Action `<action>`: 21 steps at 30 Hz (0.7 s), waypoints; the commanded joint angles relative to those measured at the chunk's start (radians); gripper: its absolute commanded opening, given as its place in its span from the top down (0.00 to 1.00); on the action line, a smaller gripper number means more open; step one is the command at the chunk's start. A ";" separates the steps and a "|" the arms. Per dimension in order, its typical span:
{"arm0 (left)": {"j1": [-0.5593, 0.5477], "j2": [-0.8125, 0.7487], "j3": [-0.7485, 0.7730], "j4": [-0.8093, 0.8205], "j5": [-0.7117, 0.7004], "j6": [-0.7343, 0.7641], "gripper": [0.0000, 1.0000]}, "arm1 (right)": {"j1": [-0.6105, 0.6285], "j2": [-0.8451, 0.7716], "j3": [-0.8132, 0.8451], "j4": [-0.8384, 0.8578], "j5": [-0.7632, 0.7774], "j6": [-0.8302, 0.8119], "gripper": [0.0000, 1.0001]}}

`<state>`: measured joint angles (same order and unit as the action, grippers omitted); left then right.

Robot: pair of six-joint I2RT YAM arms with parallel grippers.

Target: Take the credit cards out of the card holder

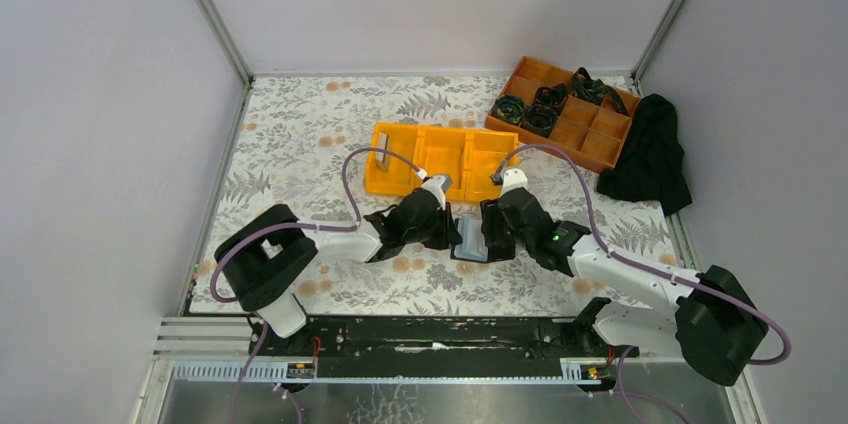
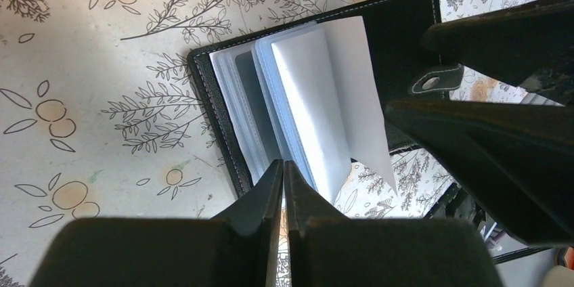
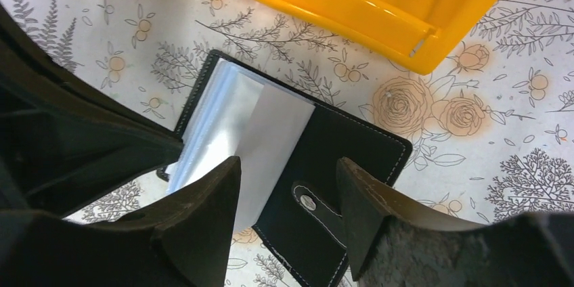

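- A small black wallet-like card holder (image 1: pixel 470 241) with clear plastic sleeves is laid open near the middle of the flower-patterned tabletop (image 1: pixel 300 134).
- The left gripper (image 2: pixel 283 168) is set at the holder's 9 o'clock and the right gripper (image 3: pixel 288 165) at its 3 o'clock, with the holder between them.
- A yellow three-compartment plastic bin (image 1: pixel 445 130) is placed at the holder's 12 o'clock, just beyond it.
- A thin pale rectangular credit card (image 1: pixel 385 150) is stood in the bin's 9 o'clock compartment.
- An orange many-celled plastic tray (image 1: pixel 598 149) is placed at the bin's 2 o'clock, with black coiled items (image 1: pixel 525 112) in its cells.
- A crumpled black cloth (image 1: pixel 650 159) is laid at the tray's 3 o'clock, just beside it.
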<state>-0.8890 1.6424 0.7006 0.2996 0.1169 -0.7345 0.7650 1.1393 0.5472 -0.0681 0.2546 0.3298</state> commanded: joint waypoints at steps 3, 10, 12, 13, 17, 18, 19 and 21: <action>-0.011 0.003 0.037 0.048 0.012 -0.005 0.91 | 0.003 -0.078 0.059 -0.017 -0.065 0.003 0.39; -0.011 0.002 0.050 0.072 0.029 -0.010 0.91 | 0.003 -0.305 0.023 -0.063 0.118 0.061 0.74; -0.012 0.012 0.050 0.100 0.054 -0.021 0.91 | 0.003 -0.308 0.025 -0.115 0.182 0.085 0.80; -0.014 0.019 0.052 0.115 0.066 -0.028 0.91 | 0.003 -0.300 0.025 -0.136 0.198 0.098 0.81; -0.015 0.060 0.063 0.185 0.123 -0.062 0.91 | 0.003 -0.259 0.015 -0.181 0.190 0.157 0.81; -0.017 0.072 0.066 0.200 0.139 -0.072 0.91 | 0.003 -0.258 0.002 -0.177 0.188 0.166 0.81; -0.018 0.080 0.074 0.214 0.154 -0.081 0.91 | 0.003 -0.261 -0.009 -0.173 0.191 0.173 0.81; -0.024 0.092 0.088 0.234 0.174 -0.095 0.91 | 0.003 -0.272 -0.022 -0.174 0.210 0.184 0.81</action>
<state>-0.8978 1.7069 0.7429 0.4107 0.2150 -0.7876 0.7650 0.8867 0.5423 -0.2180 0.4007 0.4553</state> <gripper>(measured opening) 0.094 0.187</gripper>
